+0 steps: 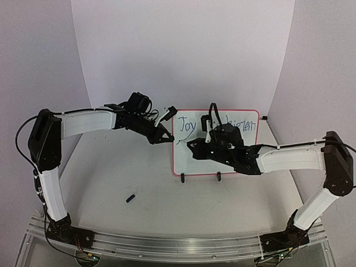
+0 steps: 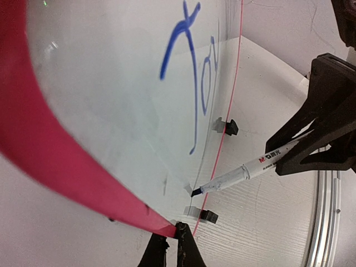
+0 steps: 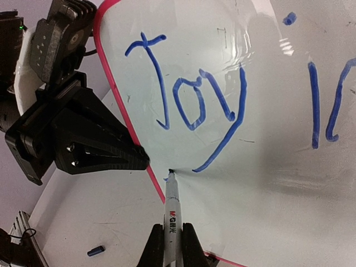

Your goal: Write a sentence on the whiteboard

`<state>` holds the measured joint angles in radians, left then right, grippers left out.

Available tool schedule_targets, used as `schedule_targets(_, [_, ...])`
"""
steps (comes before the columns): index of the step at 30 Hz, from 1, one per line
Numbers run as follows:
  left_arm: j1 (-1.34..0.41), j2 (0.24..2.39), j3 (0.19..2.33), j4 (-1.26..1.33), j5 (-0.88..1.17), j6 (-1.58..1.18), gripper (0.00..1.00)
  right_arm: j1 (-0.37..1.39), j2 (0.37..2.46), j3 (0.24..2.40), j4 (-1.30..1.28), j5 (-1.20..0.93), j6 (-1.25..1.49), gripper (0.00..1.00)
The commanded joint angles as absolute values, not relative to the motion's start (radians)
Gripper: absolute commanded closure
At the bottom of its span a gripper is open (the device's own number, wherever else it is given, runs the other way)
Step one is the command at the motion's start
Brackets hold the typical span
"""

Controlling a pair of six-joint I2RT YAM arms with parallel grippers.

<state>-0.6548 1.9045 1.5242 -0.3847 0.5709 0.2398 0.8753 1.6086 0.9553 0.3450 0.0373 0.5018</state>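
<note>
The whiteboard (image 1: 184, 161) stands upright on two black clip feet (image 1: 182, 178), its pink-red rim (image 2: 55, 139) filling the left wrist view. The sentence (image 3: 189, 100) starts "Joy in" in blue, and more words run on to the right (image 1: 189, 127). My left gripper (image 1: 167, 139) is shut on the board's left rim (image 2: 172, 245). My right gripper (image 3: 172, 245) is shut on a white marker (image 3: 172, 211). The marker's tip (image 3: 169, 169) touches the board below the "J", near the left edge (image 2: 196, 193). The right gripper (image 1: 193, 147) hides part of the writing from above.
A small dark marker cap (image 1: 130, 198) lies on the white table in front of the board (image 3: 95, 251). The two grippers sit close together near the middle of the board's left edge. White walls enclose the table on three sides.
</note>
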Motion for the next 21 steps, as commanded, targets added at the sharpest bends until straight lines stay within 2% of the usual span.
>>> schedule_targets(1, [-0.682, 1.919, 1.509, -0.536, 0.505, 0.318, 1.00, 0.866, 1.650, 1.004, 0.365, 0.038, 0.500, 1.00])
schedule_targets(21, [-0.683, 1.918, 1.509, -0.536, 0.504, 0.319, 1.00, 0.866, 1.647, 0.932, 0.340, 0.024, 0.535, 1.00])
